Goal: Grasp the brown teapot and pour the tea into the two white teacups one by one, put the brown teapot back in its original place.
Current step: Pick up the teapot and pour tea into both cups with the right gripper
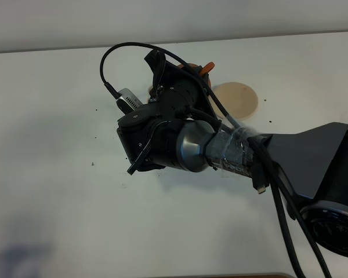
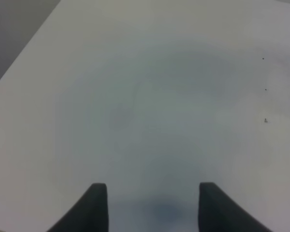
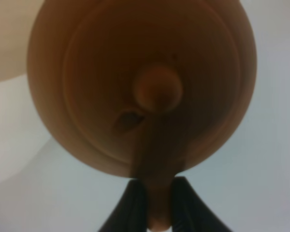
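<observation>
Right up against the right wrist cam sits the round reddish-brown clay teapot [image 3: 135, 82], knobbed lid [image 3: 157, 89] facing the lens, its loop handle [image 3: 157, 193] running down between the two dark fingers of my right claw [image 3: 157, 203]. That claw is clamped tight on the handle, pot hanging straight out ahead of the fingertips.

From the high cam my right arm [image 1: 180, 139] covers nearly everything; only a sliver of orange-brown [image 1: 204, 68] peeks out past the far side of the wrist, prob. the pot or gripper trim, can't tell which. Just beside the claw, off to its right, lies the flat round pale beige saucer [image 1: 239, 98], bare, so the pot is lifted off its home spot and carried away from it.

Progress, my read: grasp done, lift done. Pouring — can't say. No white teacups or orange coasters visible in any view; they may be hidden under the arm. Left to do as far as I can judge: both pours (unconfirmed), then return to the saucer.

Left claw [image 2: 152, 203]: fingers apart, nothing between them, only plain white tabletop [image 2: 145, 96] ahead of it, well away from the pot.
</observation>
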Tool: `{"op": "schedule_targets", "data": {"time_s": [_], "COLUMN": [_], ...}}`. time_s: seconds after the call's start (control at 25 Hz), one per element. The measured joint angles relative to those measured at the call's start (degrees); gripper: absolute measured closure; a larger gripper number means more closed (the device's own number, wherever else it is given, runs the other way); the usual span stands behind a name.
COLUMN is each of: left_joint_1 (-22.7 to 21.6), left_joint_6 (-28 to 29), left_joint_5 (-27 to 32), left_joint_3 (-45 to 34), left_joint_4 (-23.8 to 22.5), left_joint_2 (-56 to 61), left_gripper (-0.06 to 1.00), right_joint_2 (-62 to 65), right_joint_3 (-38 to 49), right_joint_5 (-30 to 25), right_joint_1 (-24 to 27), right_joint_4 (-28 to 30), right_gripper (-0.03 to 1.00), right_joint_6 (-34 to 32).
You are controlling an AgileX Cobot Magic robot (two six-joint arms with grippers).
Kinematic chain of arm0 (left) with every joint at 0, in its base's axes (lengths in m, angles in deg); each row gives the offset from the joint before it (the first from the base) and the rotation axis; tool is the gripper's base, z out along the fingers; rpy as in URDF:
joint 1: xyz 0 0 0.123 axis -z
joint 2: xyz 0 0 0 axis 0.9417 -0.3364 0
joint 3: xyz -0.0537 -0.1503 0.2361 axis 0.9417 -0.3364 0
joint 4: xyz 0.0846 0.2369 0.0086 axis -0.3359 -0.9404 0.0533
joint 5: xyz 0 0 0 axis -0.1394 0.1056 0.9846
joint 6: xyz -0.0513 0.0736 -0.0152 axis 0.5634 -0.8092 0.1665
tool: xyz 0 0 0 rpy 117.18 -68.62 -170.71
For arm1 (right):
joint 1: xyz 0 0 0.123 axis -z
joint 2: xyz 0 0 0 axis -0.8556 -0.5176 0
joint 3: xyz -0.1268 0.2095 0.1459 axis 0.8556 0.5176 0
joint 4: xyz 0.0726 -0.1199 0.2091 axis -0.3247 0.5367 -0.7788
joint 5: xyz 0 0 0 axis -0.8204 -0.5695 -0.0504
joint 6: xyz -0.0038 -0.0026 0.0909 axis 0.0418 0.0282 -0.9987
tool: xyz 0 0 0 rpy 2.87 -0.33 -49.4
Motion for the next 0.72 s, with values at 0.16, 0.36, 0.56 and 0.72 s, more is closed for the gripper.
{"op": "schedule_targets", "data": {"time_s": [0.16, 0.36, 0.56, 0.72], "left_joint_1": [0.0, 0.0, 0.0, 0.0], "left_joint_6": [0.0, 0.0, 0.0, 0.0], "left_joint_5": [0.0, 0.0, 0.0, 0.0], "left_joint_3": [0.0, 0.0, 0.0, 0.0], "left_joint_4": [0.0, 0.0, 0.0, 0.0], "left_joint_2": [0.0, 0.0, 0.0, 0.0], "left_gripper": [0.52, 0.52, 0.52, 0.52], "right_joint_2": [0.0, 0.0, 0.0, 0.0], "right_joint_3": [0.0, 0.0, 0.0, 0.0], "right_joint_5": [0.0, 0.0, 0.0, 0.0], "right_joint_1": [0.0, 0.0, 0.0, 0.0], "right_joint_4": [0.0, 0.05, 1.24, 2.35], "right_gripper": [0.87, 0.87, 0.87, 0.87], "right_joint_6": [0.71, 1.49, 2.14, 2.69]}}
